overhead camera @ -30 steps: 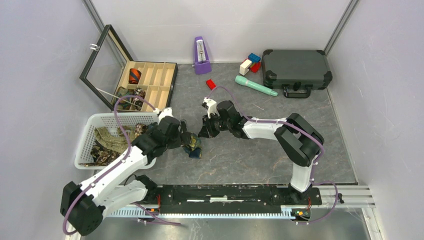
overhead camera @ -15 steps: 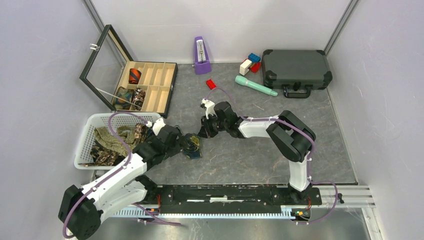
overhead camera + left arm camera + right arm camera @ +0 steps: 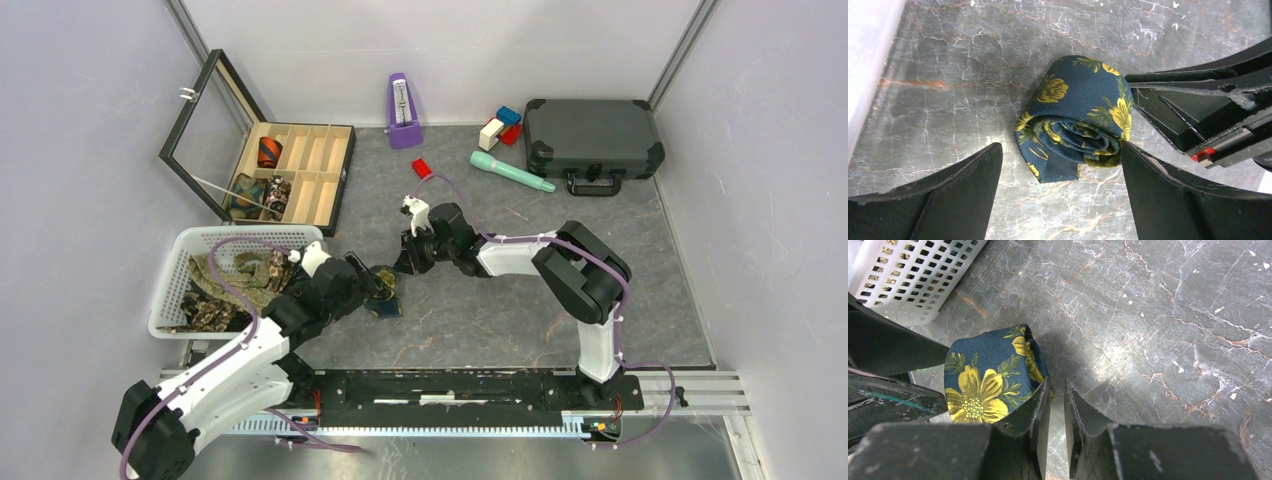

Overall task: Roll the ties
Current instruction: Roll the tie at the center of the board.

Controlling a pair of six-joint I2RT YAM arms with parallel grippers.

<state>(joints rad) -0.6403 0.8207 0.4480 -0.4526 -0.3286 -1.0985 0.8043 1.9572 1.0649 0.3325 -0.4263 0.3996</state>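
One of the ties, a navy tie (image 3: pixel 386 296) with yellow flowers, lies rolled into a coil on the grey table. My left gripper (image 3: pixel 374 287) is open and straddles the coil (image 3: pixel 1075 120). Its right finger (image 3: pixel 1168 195) is at the roll's edge and the left finger (image 3: pixel 948 200) stands apart from it. My right gripper (image 3: pixel 411 262) comes in from the far side. Only a narrow slit parts its fingers (image 3: pixel 1057 385), with nothing in it, and the left one rests against the coil (image 3: pixel 983 380). More loose ties (image 3: pixel 225 282) fill the white basket (image 3: pixel 172 285).
An open wooden box (image 3: pixel 318 168) at the back left holds rolled coils (image 3: pixel 262 193). A purple metronome (image 3: pixel 403 100), red block (image 3: pixel 422 168), teal tool (image 3: pixel 510 170) and black case (image 3: pixel 592 138) line the back. The basket wall (image 3: pixel 913 275) is close to the coil.
The left arm has drawn back and down toward the near left, with its fingers still around the coil. The right gripper has shifted slightly left. The coil has barely moved.
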